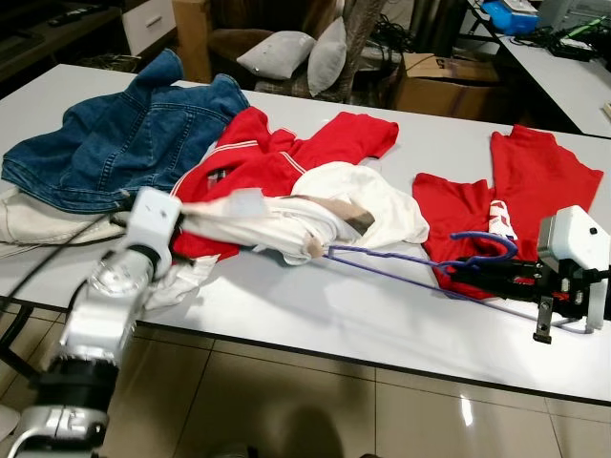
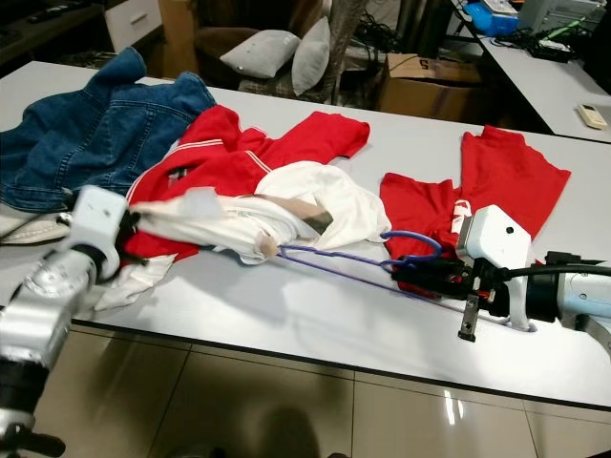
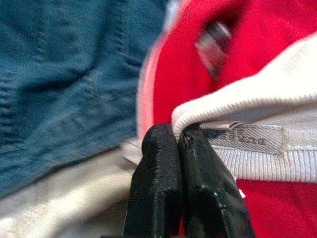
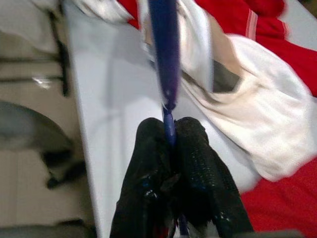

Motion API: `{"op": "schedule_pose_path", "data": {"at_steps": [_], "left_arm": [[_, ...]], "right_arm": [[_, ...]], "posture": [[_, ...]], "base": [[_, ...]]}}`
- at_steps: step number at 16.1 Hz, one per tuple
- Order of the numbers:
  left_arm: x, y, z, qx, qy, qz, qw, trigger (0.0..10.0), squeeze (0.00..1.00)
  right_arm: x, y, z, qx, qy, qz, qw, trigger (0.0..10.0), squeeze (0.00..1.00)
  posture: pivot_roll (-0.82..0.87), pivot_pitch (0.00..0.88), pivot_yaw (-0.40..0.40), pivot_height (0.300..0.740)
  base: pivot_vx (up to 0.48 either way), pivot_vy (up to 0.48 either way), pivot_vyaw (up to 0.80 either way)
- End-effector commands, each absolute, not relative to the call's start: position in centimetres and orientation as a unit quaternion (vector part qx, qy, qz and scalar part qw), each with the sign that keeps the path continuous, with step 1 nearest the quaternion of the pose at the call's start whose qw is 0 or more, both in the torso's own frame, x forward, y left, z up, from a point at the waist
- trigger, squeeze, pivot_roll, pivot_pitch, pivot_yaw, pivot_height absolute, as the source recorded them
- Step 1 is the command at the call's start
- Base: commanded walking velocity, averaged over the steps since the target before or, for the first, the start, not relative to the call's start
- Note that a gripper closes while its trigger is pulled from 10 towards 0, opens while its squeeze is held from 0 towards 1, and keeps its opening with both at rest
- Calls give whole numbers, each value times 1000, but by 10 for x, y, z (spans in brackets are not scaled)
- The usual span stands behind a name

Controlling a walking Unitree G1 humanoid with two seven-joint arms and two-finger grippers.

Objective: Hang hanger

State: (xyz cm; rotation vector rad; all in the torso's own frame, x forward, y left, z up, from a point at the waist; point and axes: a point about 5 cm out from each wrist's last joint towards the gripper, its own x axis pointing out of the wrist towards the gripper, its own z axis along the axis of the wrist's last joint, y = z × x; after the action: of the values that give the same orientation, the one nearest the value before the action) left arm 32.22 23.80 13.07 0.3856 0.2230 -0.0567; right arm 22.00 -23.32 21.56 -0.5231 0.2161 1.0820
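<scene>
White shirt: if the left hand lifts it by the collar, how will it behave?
The white shirt lies crumpled, so it would probably hang limp. The left hand pinches only its collar edge, so it may slip. One end of the purple hanger lies under it, so that may drag along.

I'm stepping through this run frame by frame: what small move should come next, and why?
Probably push the purple hanger further into the white shirt. The right gripper pinches the hanger, its far end sits just inside the shirt, and the left gripper pinches the collar.
</scene>
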Motion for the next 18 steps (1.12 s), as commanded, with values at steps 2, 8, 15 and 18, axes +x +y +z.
{"op": "schedule_pose_path", "data": {"at_steps": [2, 8, 15, 18], "left_arm": [[322, 247, 130, 179, 119, -33, 976, 10000, 1000], [319, 230, 143, 156, 101, -127, 974, 10000, 1000], [290, 262, 214, 229, 85, -310, 919, 10000, 1000], [288, 238, 228, 173, 32, -368, 913, 10000, 1000]], "right_arm": [[228, -232, 228, -228, 67, 476, 847, 10000, 0], [236, -232, 201, -301, 128, 450, 831, 10000, 0], [226, -213, 179, -289, 190, 524, 778, 10000, 0], [220, -208, 194, -229, 165, 561, 779, 10000, 0]], "posture": [[-17, 0, -35, 740], [-12, 0, -34, 740], [11, 0, -45, 740], [14, 0, -47, 740]], "base": [[0, 0, 0], [0, 0, 0], [0, 0, 0], [0, 0, 0]]}}
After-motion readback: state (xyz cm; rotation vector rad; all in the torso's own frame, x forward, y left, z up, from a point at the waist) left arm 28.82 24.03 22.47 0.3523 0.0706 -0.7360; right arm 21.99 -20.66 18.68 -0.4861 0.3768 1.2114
